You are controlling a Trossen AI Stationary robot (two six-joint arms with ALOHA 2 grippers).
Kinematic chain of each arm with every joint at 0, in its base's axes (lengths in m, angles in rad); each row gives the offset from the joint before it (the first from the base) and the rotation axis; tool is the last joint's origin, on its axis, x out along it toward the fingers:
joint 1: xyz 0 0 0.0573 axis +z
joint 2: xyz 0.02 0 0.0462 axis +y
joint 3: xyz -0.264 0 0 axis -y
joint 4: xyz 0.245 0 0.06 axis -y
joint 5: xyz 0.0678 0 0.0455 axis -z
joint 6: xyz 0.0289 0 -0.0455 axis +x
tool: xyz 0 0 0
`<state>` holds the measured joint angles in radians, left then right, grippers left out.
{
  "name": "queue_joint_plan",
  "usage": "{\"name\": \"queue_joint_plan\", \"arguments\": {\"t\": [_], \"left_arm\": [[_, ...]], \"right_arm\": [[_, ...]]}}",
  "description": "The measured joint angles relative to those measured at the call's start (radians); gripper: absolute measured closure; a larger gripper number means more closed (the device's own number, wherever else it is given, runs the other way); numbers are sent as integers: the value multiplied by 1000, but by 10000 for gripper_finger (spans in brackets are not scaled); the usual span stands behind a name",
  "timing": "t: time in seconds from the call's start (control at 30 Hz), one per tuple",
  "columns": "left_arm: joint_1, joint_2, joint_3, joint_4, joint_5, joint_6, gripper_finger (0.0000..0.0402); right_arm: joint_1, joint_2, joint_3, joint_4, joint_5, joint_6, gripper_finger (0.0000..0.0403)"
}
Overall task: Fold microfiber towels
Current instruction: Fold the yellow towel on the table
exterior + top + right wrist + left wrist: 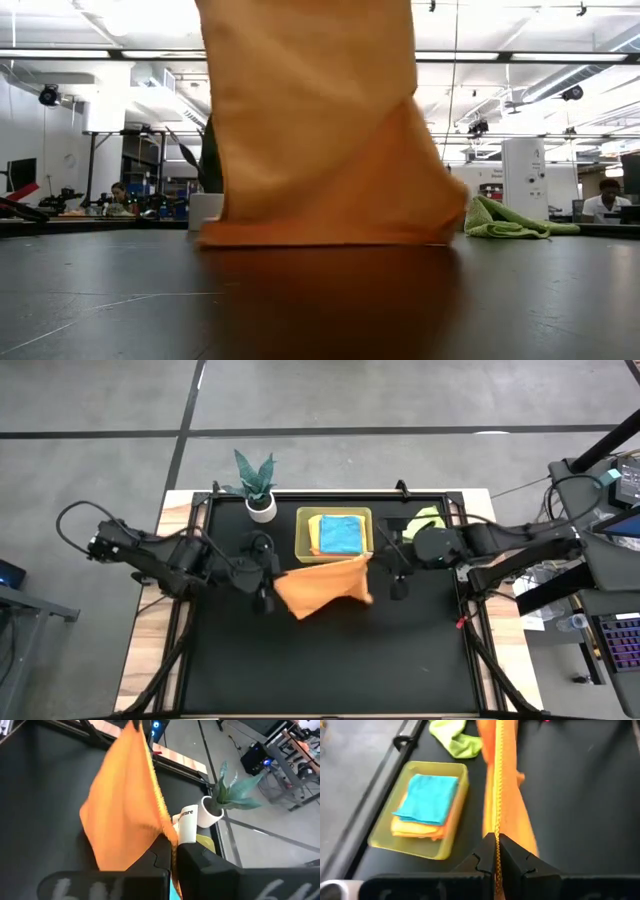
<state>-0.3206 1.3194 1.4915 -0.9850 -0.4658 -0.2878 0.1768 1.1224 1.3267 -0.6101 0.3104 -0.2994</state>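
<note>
**Holding an orange towel stretched between both arms, hem on the bench**

Gripping opposite corners, the two arms hold the soft orange microfiber towel [322, 588] up over the middle of the black bench [330, 670]. The left gripper [496, 854] has its fingers shut on the towel's stitched edge, and the right gripper [172, 849] is likewise closed on the cloth at its own corner.

The step in hand looks like the start of a fold: the towel is lifted and spread but not yet laid flat. The next move probably calls for lowering it evenly so it settles without wrinkles, then carrying one edge over onto the other.

The high view shows the layout: the translucent yellow-green rectangular bin [303, 536] just behind the towel, a folded teal blue towel [340, 534] on top inside it, and a crumpled lime green towel [427, 518] beside the bin. Only the low view shows the orange towel's bottom hem touching the bench. The left wrist and high views both reveal folded orange-yellow cloth [417, 828] under the teal one in the bin.
</note>
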Motion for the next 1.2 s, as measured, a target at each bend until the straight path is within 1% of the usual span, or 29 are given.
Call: {"name": "queue_joint_plan", "arguments": {"t": [0.07,0.2,0.33,0.43,0.53,0.63,0.77,0.87,1.03,1.2], "left_arm": [[11,-18,0,2,14,61,402],[11,-40,1,10,95,166,402],[-2,-46,0,17,118,163,401],[-19,-43,-13,81,214,163,401],[-46,-19,-30,147,300,162,401],[-82,20,-38,186,336,157,401],[-129,97,-37,213,368,82,401],[-166,159,-37,252,415,50,401],[-217,266,-37,383,513,-5,401],[-245,372,-37,440,526,-70,401]], "right_arm": [[0,5,56,-48,3,0,395],[18,5,113,-120,4,30,395],[57,5,124,-183,-11,74,395],[96,11,119,-231,-68,144,395],[166,26,95,-252,-90,221,395],[245,46,62,-246,-94,283,395],[341,80,18,-213,-92,396,395],[407,114,-20,-163,-94,453,395],[488,180,-26,-139,-107,552,395],[532,268,-26,-125,-128,641,395]]}}
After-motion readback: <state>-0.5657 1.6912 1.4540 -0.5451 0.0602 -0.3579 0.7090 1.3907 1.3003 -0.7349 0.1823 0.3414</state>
